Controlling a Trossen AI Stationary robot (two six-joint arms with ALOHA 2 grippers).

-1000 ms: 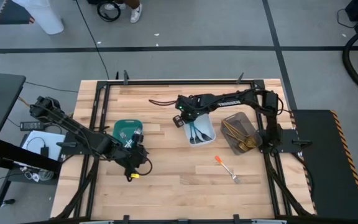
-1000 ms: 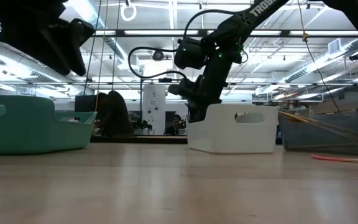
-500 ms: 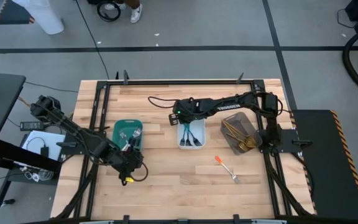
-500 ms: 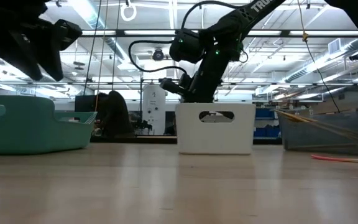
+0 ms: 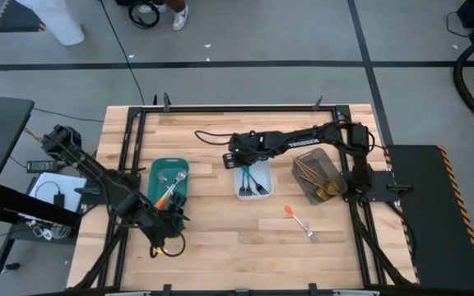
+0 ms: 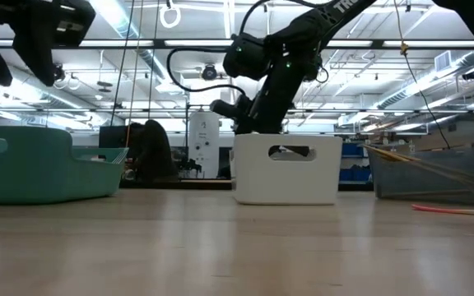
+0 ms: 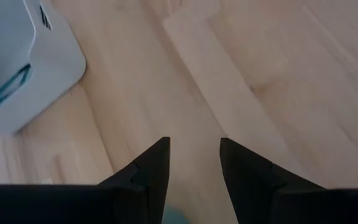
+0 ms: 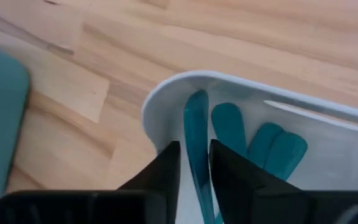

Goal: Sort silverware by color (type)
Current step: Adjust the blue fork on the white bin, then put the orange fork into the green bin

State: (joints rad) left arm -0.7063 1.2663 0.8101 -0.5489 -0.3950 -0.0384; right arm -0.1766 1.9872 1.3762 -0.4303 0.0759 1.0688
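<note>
The white tray [image 5: 252,179] stands mid-table, square to the edges, with blue-handled silverware [image 8: 229,130] lying in it. My right gripper [image 8: 194,152] is at its far end [image 5: 241,160], slanting down with fingers slightly apart: both fingers are just inside the corner wall, with a blue handle showing between them. The teal tray [image 5: 169,182] holds orange-handled pieces [image 5: 167,196]. The grey-brown tray [image 5: 318,177] holds gold pieces. One orange-handled fork [image 5: 299,222] lies flat on the wood. My left gripper [image 7: 194,146] hovers open over bare table near the front left [image 5: 163,234]. My right gripper's fingers stand either side of a blue handle, just inside the white tray's far corner wall [image 8: 157,109], coming from above and slanting down. I cannot tell whether either finger touches the wall or the blue handle. The tray rests flat on the table.
The three trays stand in a row across the table's middle. A black frame [image 5: 138,148] runs round the tabletop. Bare wood lies along the near edge. A corner of the white tray [image 7: 30,56] shows ahead of my left gripper.
The white tray has turned about on the table from slanted to square with the edges and has slid a little toward the left, with my right gripper at its far end turning along with it. My left gripper has drawn away from the teal tray toward the near-left edge.
</note>
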